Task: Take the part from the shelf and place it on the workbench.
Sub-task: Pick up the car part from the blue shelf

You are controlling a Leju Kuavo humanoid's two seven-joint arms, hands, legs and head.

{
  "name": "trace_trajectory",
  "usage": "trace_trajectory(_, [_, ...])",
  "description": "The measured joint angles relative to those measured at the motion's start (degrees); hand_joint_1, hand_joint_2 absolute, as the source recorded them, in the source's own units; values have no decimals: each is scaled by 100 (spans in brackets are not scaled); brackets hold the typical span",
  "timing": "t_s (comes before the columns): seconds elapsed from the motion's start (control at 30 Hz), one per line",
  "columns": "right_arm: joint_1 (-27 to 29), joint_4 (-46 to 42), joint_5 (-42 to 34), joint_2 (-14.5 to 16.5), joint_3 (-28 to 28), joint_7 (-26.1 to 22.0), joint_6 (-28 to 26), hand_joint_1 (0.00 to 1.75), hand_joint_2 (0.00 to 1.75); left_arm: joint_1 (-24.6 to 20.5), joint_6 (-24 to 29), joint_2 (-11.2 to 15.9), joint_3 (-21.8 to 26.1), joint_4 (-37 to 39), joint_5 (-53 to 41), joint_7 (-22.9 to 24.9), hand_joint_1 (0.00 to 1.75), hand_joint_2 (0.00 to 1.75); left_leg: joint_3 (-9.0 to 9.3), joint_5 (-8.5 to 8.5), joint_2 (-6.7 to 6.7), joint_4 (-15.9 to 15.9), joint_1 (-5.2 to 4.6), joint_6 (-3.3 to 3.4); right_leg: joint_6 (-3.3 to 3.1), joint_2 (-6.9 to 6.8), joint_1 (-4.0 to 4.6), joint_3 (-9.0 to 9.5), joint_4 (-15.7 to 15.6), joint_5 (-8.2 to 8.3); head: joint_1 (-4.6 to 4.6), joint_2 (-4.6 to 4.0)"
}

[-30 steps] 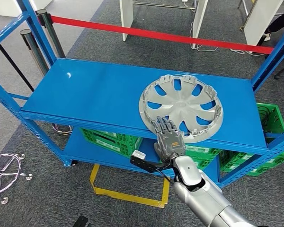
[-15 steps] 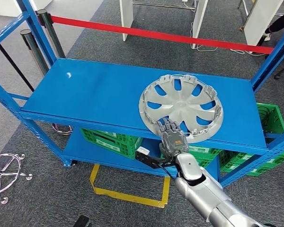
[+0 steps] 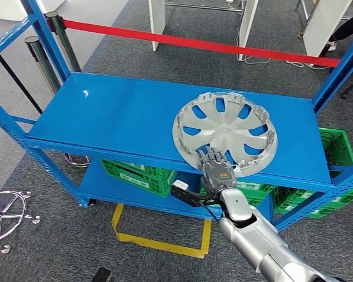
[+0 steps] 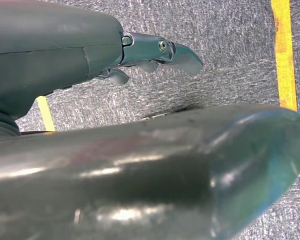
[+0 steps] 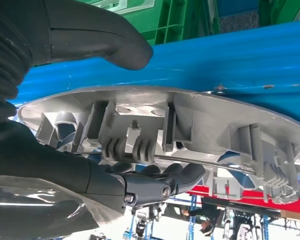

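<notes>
Silver-grey plastic wheel cover (image 3: 225, 133), round and spoked, is found lying flat, inner side up, on the top deck of the blue steel shelf (image 3: 121, 117), toward its right end, with its near rim overhanging the front edge. Right hand (image 3: 216, 170) is placed at that near rim: fingers (image 5: 167, 182) are laid over the ribbed inner face, thumb (image 5: 114, 37) is set under the rim against the shelf edge. Grip appears still open around the rim, and firm contact cannot be confirmed. Left hand (image 4: 156, 50) is seen hanging over grey carpet, nothing held, fingers loosely extended. Right hand is judged far nearer; a lift up and back toward the robot is called for.
</notes>
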Motion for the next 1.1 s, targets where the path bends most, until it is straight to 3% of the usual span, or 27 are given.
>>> trace_trajectory(0.13, [-46,94,-19,5,-33,29,31,175,175,1,-4,0,1,0,-1,8,0,0,0,0,0,0,0,0,0,0,0,1,0,0,0,0])
trace_trajectory(0.5, [-129,156,-118,46,-139,-56,122,175,175,16,-39,-2,1,0,16,7,0,0,4,0,0,0,0,0,0,1,0,3,0,0,-1,0])
trace_trajectory(0.87, [88,-505,-46,20,-134,-109,105,175,175,30,-61,0,5,0,15,-17,0,0,4,0,1,0,1,0,0,3,0,0,0,-1,-1,0])
trace_trajectory(0.97, [224,-801,-28,-20,-135,-214,-135,175,175,35,-48,-1,20,0,20,-49,0,0,3,0,1,0,1,0,0,3,0,0,0,-1,1,0])
trace_trajectory(1.1, [651,-1793,428,-155,-136,-289,-882,175,175,61,-51,-3,54,0,58,-143,0,0,1,-1,1,0,1,1,0,2,-1,-3,0,-2,0,0])
